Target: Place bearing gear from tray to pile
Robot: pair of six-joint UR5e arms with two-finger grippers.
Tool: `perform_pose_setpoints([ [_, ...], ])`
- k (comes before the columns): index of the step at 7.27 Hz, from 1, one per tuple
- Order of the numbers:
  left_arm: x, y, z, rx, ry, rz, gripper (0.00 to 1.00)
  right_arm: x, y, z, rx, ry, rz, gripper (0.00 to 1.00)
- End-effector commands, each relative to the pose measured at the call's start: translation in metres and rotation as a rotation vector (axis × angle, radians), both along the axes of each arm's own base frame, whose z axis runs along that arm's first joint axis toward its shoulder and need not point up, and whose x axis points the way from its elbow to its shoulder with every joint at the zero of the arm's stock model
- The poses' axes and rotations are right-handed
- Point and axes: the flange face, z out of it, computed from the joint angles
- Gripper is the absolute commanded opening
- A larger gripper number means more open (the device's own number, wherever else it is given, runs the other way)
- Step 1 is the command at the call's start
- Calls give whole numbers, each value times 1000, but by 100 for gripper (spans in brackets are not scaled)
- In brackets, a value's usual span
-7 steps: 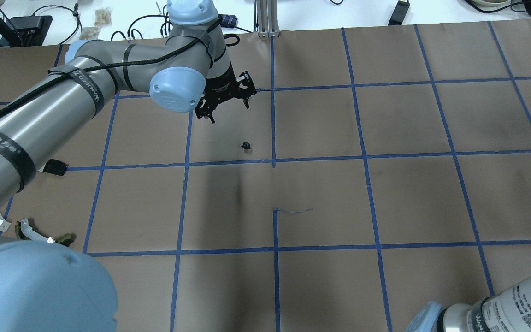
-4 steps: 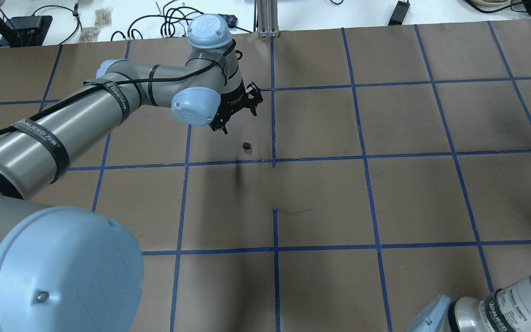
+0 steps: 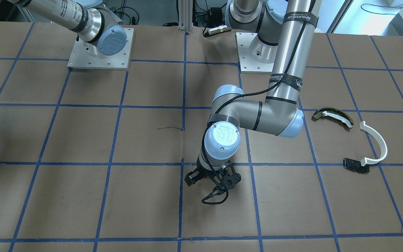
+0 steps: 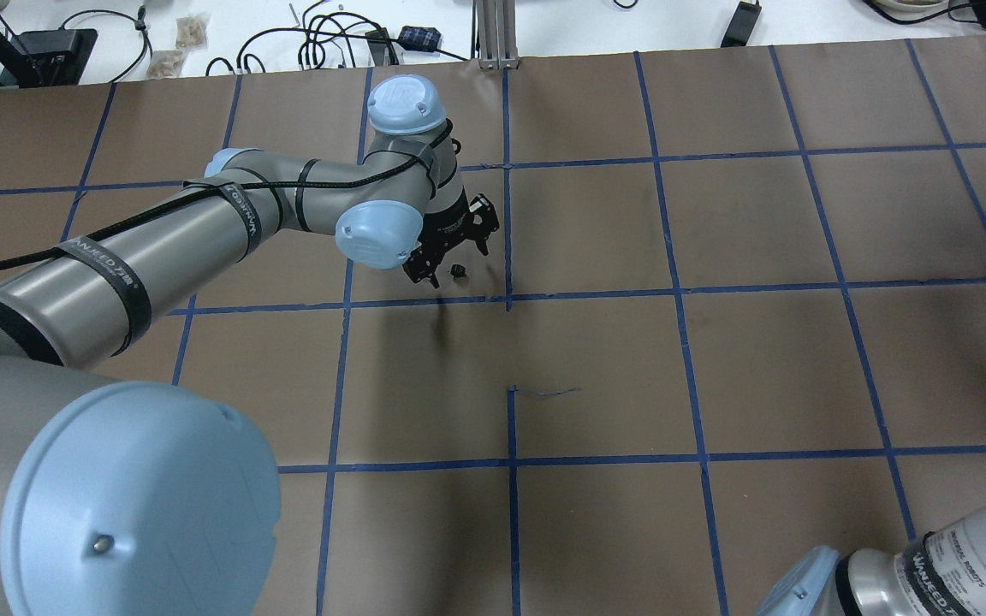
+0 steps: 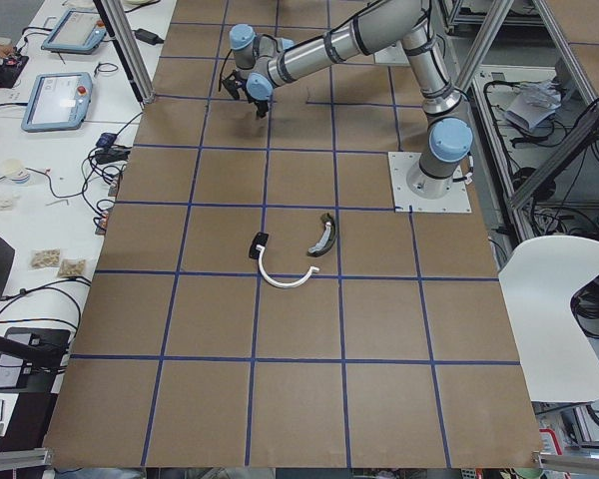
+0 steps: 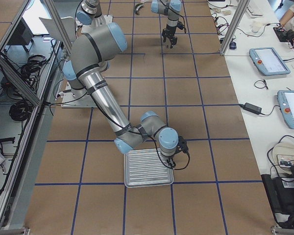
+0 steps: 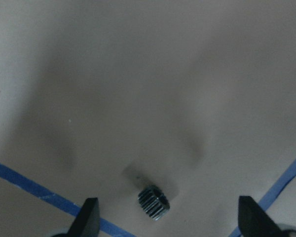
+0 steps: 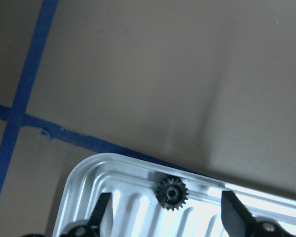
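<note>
Spreading under everything is the table (image 4: 801, 368), papered brown and ruled into squares with blue tape. Over it we see the left arm (image 4: 159, 248) stretched far out, its wrist turned down near a crossing of tape lines. The right arm (image 6: 103, 93) folds low towards the robot's right end of the table, its wrist hanging over one corner of the tray (image 6: 144, 169), a ribbed silver pan lying flat on the paper.

The pile sits on the robot's left side, well apart from both wrists. It holds three pieces:
- a white arc (image 3: 374, 147);
- an olive-and-white curved piece (image 3: 332, 116) lying near the arc but apart from it;
- a flat black bracket (image 3: 355, 165) touching one end of the arc, or very nearly (we cannot tell which).

The left pincer (image 7: 170, 219) is spread wide and holds nothing, its two fingertips framing a dark gear in its wrist view. The right pincer (image 8: 166, 215) is likewise spread wide and holds nothing, its tips standing either side of the tray's ribbed floor.

Smallest of all are two gears. The dark gear (image 7: 153, 202) rests on the paper beside a blue tape line. It lies between the left pincer's fingertips in the wrist view, with its teeth showing along its side. The second gear (image 8: 171, 193) lies flat in the tray, hole upward. It sits against the raised rim near a rounded corner, between the right pincer's fingertips.
</note>
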Motion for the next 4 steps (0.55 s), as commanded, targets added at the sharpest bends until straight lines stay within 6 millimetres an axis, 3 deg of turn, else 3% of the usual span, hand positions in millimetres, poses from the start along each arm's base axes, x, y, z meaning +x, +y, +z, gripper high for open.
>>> perform_pose_setpoints([
  [1, -2, 2, 0, 9, 39, 5, 43, -1, 3, -2, 29, 11, -72, 68],
  [3, -1, 3, -2, 6, 36, 5, 8, -1, 3, -1, 28, 11, -88, 58],
  [4, 0, 2, -2, 3, 29, 5, 0, -3, 2, 1, 24, 15, -89, 48],
])
